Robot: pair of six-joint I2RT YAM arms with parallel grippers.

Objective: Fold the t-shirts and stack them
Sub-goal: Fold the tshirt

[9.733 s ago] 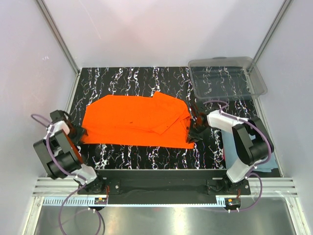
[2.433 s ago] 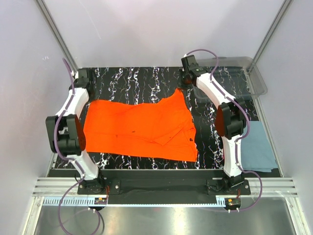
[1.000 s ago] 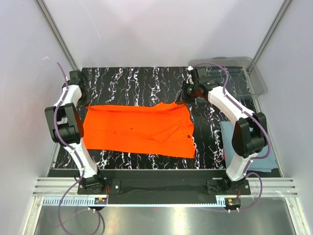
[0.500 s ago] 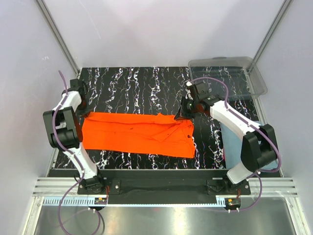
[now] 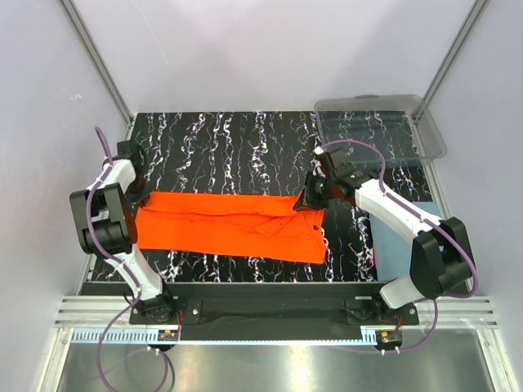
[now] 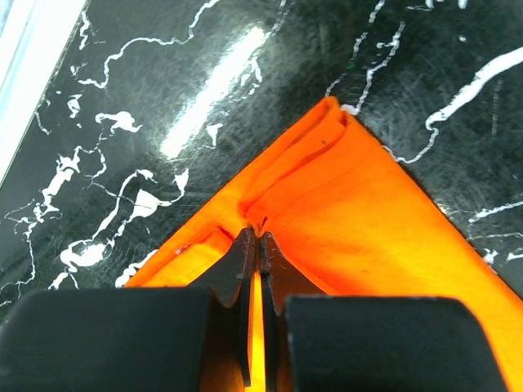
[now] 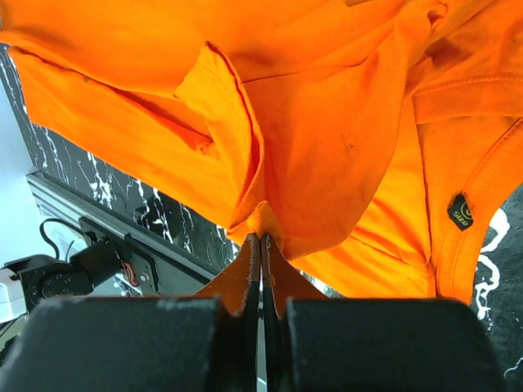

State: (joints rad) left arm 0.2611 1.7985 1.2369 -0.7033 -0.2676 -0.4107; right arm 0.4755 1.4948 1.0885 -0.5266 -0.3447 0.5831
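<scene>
Two t-shirts lie on the black, white-veined tabletop (image 5: 237, 151), and both are easiest to place from the clear bin (image 5: 376, 131) that stands on it. The orange t-shirt (image 5: 229, 224) lies to the left of the bin and nearer the arm bases than the bin is. It is drawn out as a long, narrow band running away from the bin. It is doubled over lengthwise, so the edge on the bin's side is a fold and the other edge rests flat on the tabletop. The end closest to the bin is rumpled, with several layers overlapping there. The blue-grey t-shirt (image 5: 391, 249) lies flat on the near side of the bin, apart from it. The right arm crosses over part of it, and a strip of bare tabletop separates it from the orange one.

The right hand (image 5: 309, 198) is at the orange t-shirt's corner nearest the bin, off the bin's near left corner. In the right wrist view its fingers are pressed together with only a sliver between them. They pinch a peak of orange cloth that falls away in broad folds, and a small dark label (image 7: 460, 209) shows on one of them.

The left hand (image 5: 140, 196) is at the opposite end, at the part of the shirt farthest from the bin. In the left wrist view its fingers are likewise closed tight on a folded corner. The layered edges of that corner come to a point, with glossy tabletop beyond it.
</scene>
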